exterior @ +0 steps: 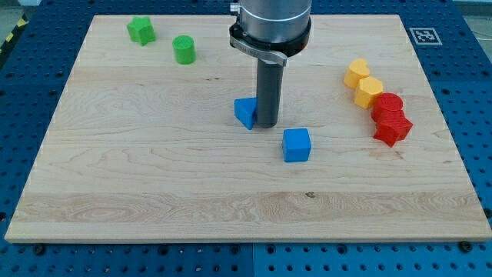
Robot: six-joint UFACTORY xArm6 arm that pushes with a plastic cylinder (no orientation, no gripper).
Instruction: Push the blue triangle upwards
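The blue triangle point(245, 111) lies near the middle of the wooden board point(154, 169), partly hidden behind my rod. My tip point(267, 125) rests on the board right against the triangle's right side, touching or nearly touching it. A blue cube point(296, 145) sits just below and to the right of the tip, apart from it.
A green star-like block point(141, 30) and a green cylinder point(184, 49) sit at the top left. Two yellow blocks point(363, 81) and two red blocks point(391, 118) form a touching row at the right. The arm's body point(272, 23) hangs over the top centre.
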